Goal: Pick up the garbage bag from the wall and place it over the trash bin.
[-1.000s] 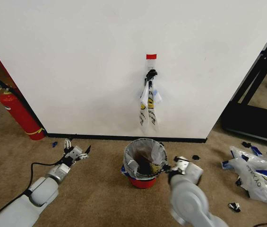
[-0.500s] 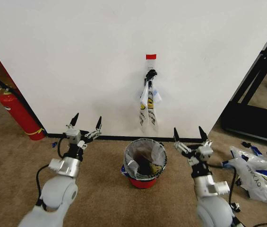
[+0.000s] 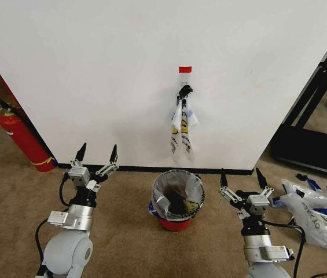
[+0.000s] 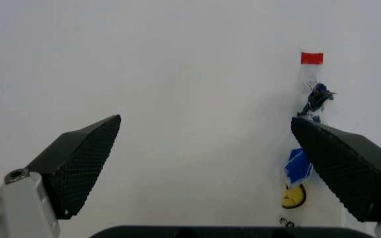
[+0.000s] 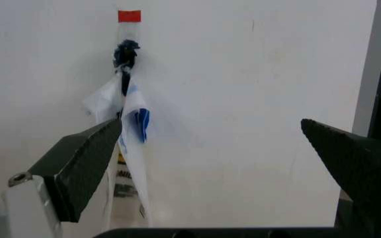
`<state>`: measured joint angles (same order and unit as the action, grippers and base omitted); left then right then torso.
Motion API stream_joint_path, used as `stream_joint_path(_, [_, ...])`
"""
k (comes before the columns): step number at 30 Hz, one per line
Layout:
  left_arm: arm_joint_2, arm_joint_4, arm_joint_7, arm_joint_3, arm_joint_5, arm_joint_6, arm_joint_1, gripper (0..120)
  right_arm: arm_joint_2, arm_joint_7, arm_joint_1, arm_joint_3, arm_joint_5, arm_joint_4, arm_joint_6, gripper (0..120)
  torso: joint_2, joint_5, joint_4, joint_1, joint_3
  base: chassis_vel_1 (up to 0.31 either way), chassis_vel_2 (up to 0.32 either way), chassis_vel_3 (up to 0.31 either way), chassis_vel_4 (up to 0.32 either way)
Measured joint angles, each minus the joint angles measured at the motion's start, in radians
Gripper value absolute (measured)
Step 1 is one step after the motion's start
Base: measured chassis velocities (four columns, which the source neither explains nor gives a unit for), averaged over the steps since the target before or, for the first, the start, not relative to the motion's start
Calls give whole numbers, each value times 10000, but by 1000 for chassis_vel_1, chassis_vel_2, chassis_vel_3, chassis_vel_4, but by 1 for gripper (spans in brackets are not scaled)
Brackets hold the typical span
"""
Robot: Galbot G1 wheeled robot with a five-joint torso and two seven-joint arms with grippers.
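Observation:
The garbage bag point(image 3: 182, 132) hangs limp from a small clear hook point(image 3: 184, 91) on the white wall point(image 3: 105, 69), under a red tape rectangle point(image 3: 185, 69). It also shows in the right wrist view as the garbage bag point(image 5: 129, 148) and partly as the garbage bag point(image 4: 297, 173) in the left wrist view. Directly below it on the carpet stands the trash bin point(image 3: 176, 200), red, lined with another bag. My left gripper point(image 3: 96, 154) is raised left of the bin, open and empty. Right of the bin, my right gripper point(image 3: 242, 176) points up, open and empty.
A red fire extinguisher point(image 3: 21, 139) leans at the wall's left end. White bags with blue lettering point(image 3: 316, 211) lie on the carpet at the right, beside a black metal frame point(image 3: 313, 116). A black baseboard point(image 3: 122, 168) runs along the wall.
Both arms rose from low on the carpet to upright poses with fingers pointing up; over the last half second the left gripper shifted slightly left and the right one moved right and lower.

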<state>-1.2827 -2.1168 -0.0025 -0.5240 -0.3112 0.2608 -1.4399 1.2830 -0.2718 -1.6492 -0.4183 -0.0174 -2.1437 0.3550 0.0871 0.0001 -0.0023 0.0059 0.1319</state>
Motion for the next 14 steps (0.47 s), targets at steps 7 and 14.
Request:
stream_joint_path(7, [21, 29, -6, 21, 8, -11, 15, 100, -10, -30, 22, 18, -48, 0, -14, 100, 0, 0, 0, 0, 0, 0, 0, 0, 0])
stream_joint_path(14, [34, 48, -11, 33, 15, -17, 25, 100, -16, -48, 37, 28, -85, 3, -22, 100, 0, -1, 0, 1, 0, 0, 0, 0, 0])
